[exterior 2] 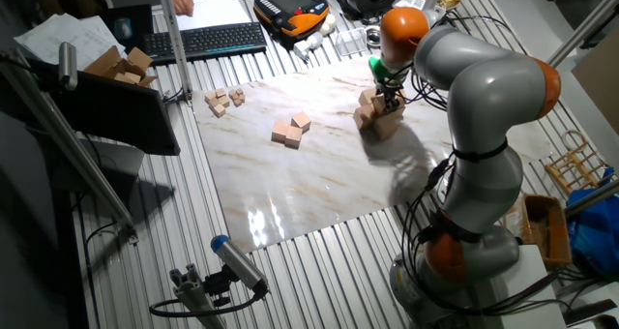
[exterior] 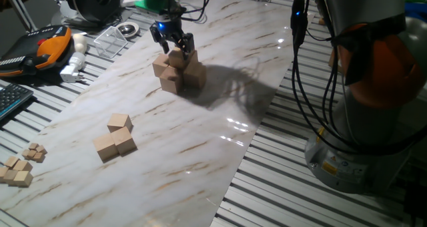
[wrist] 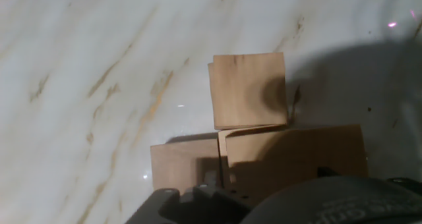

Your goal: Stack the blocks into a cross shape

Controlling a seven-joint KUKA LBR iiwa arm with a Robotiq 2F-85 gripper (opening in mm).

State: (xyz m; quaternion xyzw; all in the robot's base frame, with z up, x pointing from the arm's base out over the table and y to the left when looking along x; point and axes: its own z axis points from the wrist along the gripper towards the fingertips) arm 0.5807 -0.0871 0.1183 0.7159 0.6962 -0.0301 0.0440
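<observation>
Claw (exterior: 175, 45) sits atop the stacked blocks (exterior: 177, 71), fingers straddling the top cube (grip unclear, cannot tell). Three spare blocks (exterior: 115, 139) lie at 7 o'clock on the tabletop (exterior: 220, 130).

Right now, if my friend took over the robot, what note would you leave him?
Gripper: right over the stack's top block, fingers around it; whether it grips or has let go is unclear.
Stack: several blocks piled on the marble board, far end.
Three loose blocks wait nearer the front, touching each other.
Tiny cubes at the board's edge are not part of the job.
Done: cross partly built. Left: probably add the loose blocks.
</observation>
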